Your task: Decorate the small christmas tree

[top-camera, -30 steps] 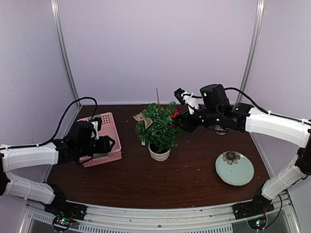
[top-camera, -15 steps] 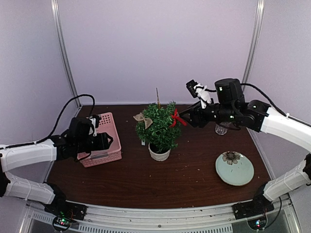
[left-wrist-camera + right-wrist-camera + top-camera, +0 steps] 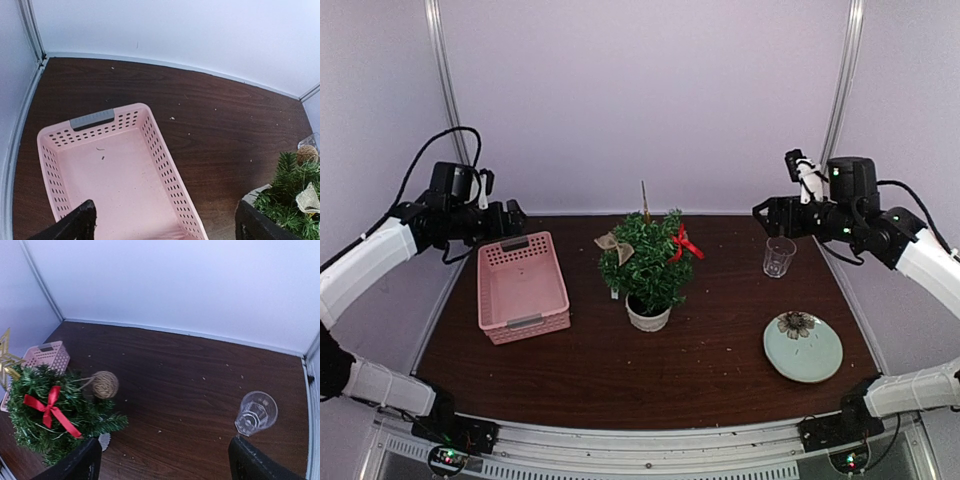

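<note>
The small christmas tree stands mid-table in its white pot. It carries a red bow on its right side, a burlap bow on its left, a twine ball and a gold star. My left gripper hovers open and empty above the far end of the pink basket; its fingertips frame the basket floor. High at the back right, my right gripper is open and empty, well clear of the tree.
The pink basket holds only specks. A clear glass stands right of the tree, also in the right wrist view. A pale green plate with a flower motif lies front right. Walls enclose the table.
Both arms have drawn back and up, the left off the basket, the right away from the tree. Both sets of jaws have opened wide. The red bow stays on the tree.
</note>
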{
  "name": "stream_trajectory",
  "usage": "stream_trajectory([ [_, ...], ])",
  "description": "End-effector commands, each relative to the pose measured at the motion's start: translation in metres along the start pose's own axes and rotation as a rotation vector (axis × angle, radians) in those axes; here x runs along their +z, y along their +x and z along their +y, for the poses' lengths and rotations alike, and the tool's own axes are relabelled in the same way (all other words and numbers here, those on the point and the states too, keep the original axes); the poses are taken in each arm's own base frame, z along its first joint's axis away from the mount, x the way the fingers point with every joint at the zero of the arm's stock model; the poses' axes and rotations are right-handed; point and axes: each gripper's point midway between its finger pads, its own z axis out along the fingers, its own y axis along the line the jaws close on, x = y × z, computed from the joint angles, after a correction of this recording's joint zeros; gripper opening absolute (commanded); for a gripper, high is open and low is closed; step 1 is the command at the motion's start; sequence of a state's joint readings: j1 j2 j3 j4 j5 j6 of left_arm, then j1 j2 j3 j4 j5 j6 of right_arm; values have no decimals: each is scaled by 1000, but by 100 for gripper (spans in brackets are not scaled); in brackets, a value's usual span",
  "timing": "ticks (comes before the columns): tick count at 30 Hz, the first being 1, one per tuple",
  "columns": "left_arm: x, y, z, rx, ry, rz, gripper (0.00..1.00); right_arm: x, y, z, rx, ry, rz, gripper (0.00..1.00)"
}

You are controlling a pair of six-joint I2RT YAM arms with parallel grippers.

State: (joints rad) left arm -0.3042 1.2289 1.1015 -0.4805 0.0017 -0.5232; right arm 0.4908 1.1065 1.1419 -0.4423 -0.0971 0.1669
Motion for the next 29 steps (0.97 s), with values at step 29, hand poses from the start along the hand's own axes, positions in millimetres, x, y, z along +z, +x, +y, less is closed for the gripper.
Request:
stream_trajectory([
  [29,40,98,27,30,-116,376,98,-3,137,-70,320,121,149,99],
])
